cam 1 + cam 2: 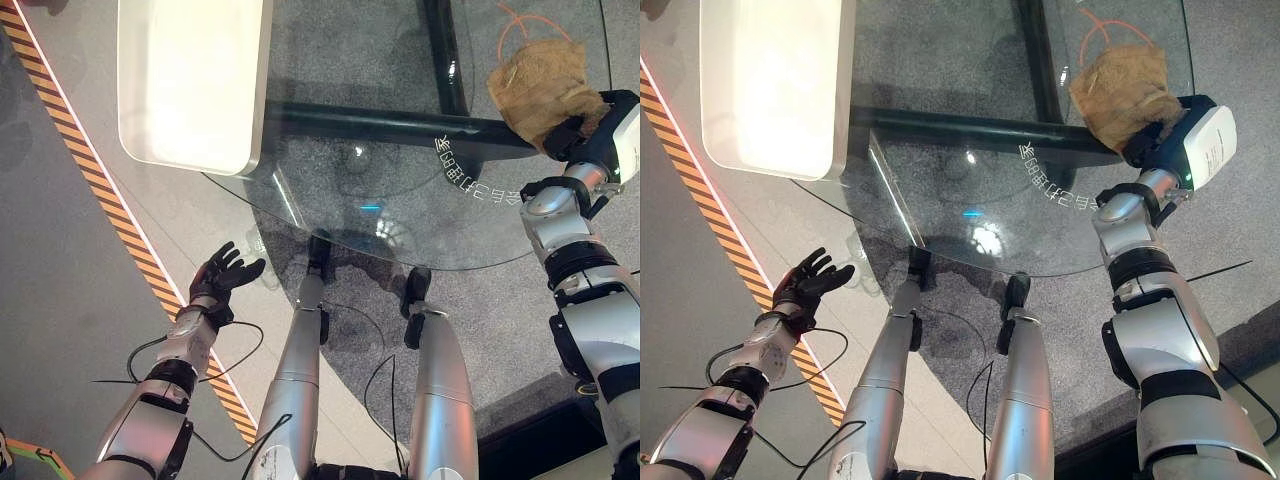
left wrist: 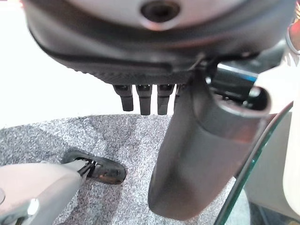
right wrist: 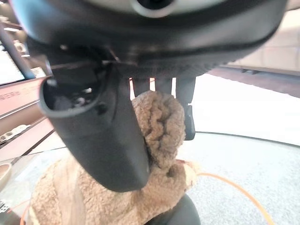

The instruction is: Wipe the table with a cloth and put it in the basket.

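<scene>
The tan fleecy cloth (image 1: pixel 541 88) lies bunched on the far right part of the round glass table (image 1: pixel 400 215), and your right hand (image 1: pixel 578 133) has its dark fingers and thumb curled into the cloth's near edge, gripping it. The right wrist view shows what the head views cannot: the thumb (image 3: pixel 101 136) presses against a raised fold of cloth while the fingers (image 3: pixel 187 105) curve over it from behind, with a thin orange cord (image 3: pixel 234 185) trailing over the glass beside it. A line of white characters (image 1: pixel 470 180) is printed on the glass near the right wrist; you cannot read it. The white rectangular basket (image 1: pixel 190 80) stands at the table's far left, well apart from the cloth. Your right forearm rises steeply from the lower right toward the table edge. Your left hand (image 1: pixel 222 275) hangs off the table, over the grey floor beside the striped floor tape (image 1: pixel 120 225), fingers spread and relaxed, holding nothing; its wrist view shows the fingers (image 2: pixel 145 98) straight above speckled floor.
</scene>
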### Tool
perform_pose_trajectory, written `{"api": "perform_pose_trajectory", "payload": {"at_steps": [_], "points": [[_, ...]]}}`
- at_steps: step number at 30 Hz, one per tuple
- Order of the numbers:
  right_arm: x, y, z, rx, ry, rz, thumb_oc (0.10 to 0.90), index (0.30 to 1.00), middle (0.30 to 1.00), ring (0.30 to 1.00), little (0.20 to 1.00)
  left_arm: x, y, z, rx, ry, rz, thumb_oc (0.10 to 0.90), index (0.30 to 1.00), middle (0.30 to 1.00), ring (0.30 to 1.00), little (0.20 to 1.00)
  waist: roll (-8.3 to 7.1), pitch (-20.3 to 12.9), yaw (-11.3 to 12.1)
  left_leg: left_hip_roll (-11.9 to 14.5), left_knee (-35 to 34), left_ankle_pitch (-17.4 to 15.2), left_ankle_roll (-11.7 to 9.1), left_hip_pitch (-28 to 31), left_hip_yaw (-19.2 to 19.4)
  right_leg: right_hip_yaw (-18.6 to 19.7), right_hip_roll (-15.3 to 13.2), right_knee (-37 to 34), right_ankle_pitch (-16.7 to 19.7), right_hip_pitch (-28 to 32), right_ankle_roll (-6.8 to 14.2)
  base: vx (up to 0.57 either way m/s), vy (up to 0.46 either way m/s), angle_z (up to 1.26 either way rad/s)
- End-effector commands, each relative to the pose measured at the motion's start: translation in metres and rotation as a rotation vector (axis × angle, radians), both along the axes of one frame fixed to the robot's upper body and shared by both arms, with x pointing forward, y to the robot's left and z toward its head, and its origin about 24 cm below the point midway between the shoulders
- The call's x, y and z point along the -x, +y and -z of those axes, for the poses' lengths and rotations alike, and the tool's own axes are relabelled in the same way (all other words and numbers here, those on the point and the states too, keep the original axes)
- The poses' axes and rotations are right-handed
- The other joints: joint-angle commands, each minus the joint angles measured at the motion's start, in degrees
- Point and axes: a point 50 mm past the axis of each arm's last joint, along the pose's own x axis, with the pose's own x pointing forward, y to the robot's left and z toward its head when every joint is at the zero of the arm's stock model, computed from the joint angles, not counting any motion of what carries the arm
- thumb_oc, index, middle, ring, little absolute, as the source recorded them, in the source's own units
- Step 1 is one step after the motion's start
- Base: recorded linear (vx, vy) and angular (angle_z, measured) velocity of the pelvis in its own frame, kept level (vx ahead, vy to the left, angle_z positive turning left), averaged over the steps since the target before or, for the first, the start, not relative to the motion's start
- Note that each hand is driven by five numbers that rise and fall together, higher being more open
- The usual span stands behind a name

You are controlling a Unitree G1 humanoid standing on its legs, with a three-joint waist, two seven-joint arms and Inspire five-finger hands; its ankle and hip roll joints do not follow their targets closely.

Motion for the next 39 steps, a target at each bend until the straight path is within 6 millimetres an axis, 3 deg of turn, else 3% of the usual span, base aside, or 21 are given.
{"api": "perform_pose_trajectory", "payload": {"at_steps": [1, 14, 22, 26, 36, 39], "points": [[0.051, -0.085, 0.000, -0.041, -0.003, 0.402, 0.100, 0.300, 0.300, 0.300, 0.200, 0.004, 0.027, -0.005, 0.008, -0.017, -0.105, 0.800, 0.900, 0.900, 0.900, 0.900, -0.62, -1.26, -0.30, -3.51, 5.88, -10.68, 6.08, 2.44, 5.19, -2.35, 4.96, -11.82, 8.23, 1.20, -0.40, 0.00, 0.000, 0.00], [0.062, -0.097, 0.018, -0.269, -0.060, 0.448, 0.100, 0.300, 0.300, 0.300, 0.200, 0.002, 0.038, -0.012, 0.004, -0.009, -0.118, 0.800, 0.900, 0.900, 0.900, 0.900, -1.15, -1.26, -0.67, -3.14, 5.15, -10.76, 5.67, 2.98, 5.29, -2.09, 5.21, -12.69, 8.19, 1.78, -0.24, 0.00, 0.000, 0.00], [0.055, -0.091, 0.021, -0.421, -0.150, 0.371, 0.100, 0.300, 0.300, 0.300, 0.200, 0.000, 0.038, -0.015, 0.004, -0.012, -0.117, 0.800, 0.900, 0.900, 0.900, 0.900, -1.25, -1.26, -0.76, -3.09, 4.93, -10.84, 5.49, 3.01, 5.36, -1.95, 5.18, -13.17, 8.31, 1.77, -0.19, 0.00, 0.000, 0.00], [0.048, -0.084, 0.015, -0.392, -0.180, 0.292, 0.100, 0.300, 0.300, 0.300, 0.200, -0.002, 0.037, -0.016, 0.006, -0.012, -0.116, 0.800, 0.900, 0.900, 0.900, 0.900, -1.15, -1.26, -0.70, -3.19, 5.01, -10.87, 5.47, 3.00, 5.29, -1.90, 5.11, -13.13, 8.31, 1.75, -0.16, 0.00, 0.013, -0.04], [0.012, -0.028, -0.032, -0.096, -0.206, -0.039, 0.100, 0.300, 0.300, 0.300, 0.200, -0.006, 0.026, -0.015, 0.004, -0.013, -0.094, 0.800, 0.900, 0.900, 0.900, 0.900, -0.70, -1.26, -0.28, -3.60, 4.60, -10.38, 5.31, 3.07, 5.09, -2.39, 4.66, -13.49, 8.47, 1.84, -0.13, 0.00, 0.000, 0.00], [0.001, 0.006, -0.049, 0.024, -0.221, -0.160, 0.100, 0.300, 0.300, 0.300, 0.200, -0.003, 0.018, -0.008, 0.008, -0.015, -0.086, 0.800, 0.900, 0.900, 0.900, 0.900, -0.50, -1.26, -0.10, -3.82, 4.46, -10.22, 5.28, 3.12, 4.96, -2.53, 4.70, -13.46, 8.25, 1.89, -0.34, 0.00, 0.000, 0.00]]}}
